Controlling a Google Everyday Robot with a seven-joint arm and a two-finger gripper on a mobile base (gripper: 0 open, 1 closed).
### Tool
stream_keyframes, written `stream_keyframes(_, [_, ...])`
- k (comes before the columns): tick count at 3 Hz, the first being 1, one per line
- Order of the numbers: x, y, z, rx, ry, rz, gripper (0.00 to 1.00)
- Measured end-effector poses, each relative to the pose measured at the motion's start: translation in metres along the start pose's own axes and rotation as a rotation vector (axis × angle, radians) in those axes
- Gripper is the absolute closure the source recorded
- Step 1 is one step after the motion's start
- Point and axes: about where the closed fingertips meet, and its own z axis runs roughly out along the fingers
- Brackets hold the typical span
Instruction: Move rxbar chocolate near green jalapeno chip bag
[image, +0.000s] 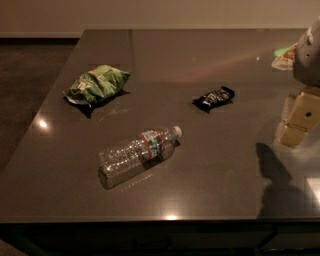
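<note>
The rxbar chocolate (214, 98), a small black wrapper with white lettering, lies flat on the dark table right of the middle. The green jalapeno chip bag (96, 84), crumpled and puffy, lies at the left part of the table, well apart from the bar. My gripper (296, 126) hangs at the right edge of the view, above the table, to the right of the bar and a little nearer the front. It touches nothing and holds nothing that I can see.
A clear plastic water bottle (138, 155) with a red-green label lies on its side in front of the bar and bag. A pale object (284, 56) sits at the far right. The table (210, 195) ends at the left and front edges.
</note>
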Motion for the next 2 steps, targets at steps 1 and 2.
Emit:
stream_keyframes(1, [-0.0004,-0.0003,-0.0004,0.002,-0.001,-0.001,0.00])
stream_keyframes(2, [-0.0080,-0.0095,0.0035,-0.009,-0.016,-0.017,0.00])
